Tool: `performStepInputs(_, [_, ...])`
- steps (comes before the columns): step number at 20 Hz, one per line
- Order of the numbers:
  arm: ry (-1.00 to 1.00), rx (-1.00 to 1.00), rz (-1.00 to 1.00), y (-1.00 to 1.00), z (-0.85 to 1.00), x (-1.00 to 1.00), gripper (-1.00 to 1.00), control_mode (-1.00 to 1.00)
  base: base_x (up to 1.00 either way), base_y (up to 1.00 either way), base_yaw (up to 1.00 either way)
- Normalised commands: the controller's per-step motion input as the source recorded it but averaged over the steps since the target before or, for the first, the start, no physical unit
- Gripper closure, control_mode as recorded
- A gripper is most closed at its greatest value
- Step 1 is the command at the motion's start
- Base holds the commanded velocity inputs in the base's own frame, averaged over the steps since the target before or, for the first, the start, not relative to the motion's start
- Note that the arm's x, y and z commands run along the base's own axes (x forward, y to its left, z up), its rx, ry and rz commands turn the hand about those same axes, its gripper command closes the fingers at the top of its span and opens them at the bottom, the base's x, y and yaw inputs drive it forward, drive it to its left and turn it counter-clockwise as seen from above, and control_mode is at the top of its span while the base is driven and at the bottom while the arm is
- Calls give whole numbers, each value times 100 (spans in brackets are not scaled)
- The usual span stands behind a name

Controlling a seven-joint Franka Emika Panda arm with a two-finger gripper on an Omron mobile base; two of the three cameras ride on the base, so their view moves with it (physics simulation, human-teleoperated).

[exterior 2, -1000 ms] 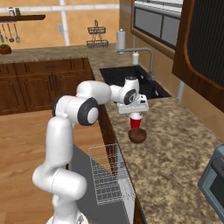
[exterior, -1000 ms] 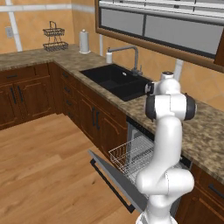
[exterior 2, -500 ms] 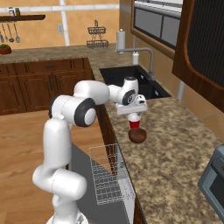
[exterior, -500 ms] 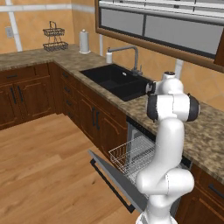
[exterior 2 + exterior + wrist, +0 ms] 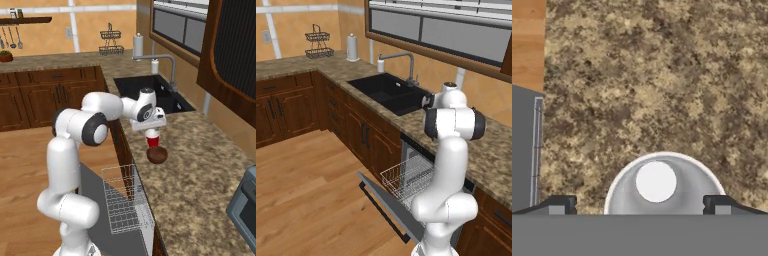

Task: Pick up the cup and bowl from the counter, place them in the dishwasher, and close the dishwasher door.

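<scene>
One cup and one bowl are located on the bench, touching, the bowl on the side away from the sink. The claw is spread wide, straddling the cup rim with the right finger touching it. The dishwasher door is lowered beside one wire rack.

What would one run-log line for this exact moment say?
phase: reaching cup | gripper: open, fingers straddling cup | bowl: on counter | dishwasher door: open
</scene>
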Motion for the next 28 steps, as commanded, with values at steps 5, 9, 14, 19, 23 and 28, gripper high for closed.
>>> performStepInputs(5, [-9, 0, 0, 0, 48, 0, -100, -100, 0, 0, 0])
performStepInputs(9, [12, 0, 1, 0, 13, -16, -100, -100, 0, 0, 0])
performStepInputs(14, [17, -2, 0, 2, -11, -16, -100, -100, 0, 0, 0])
performStepInputs(19, [3, -2, 3, 8, -13, 3, -100, -100, 0, 0, 0])
performStepInputs(23, [5, -1, 11, -1, -22, 0, -100, -100, 0, 0, 0])
performStepInputs(28, [9, -3, 11, -4, -32, 2, -100, -100, 0, 0, 0])
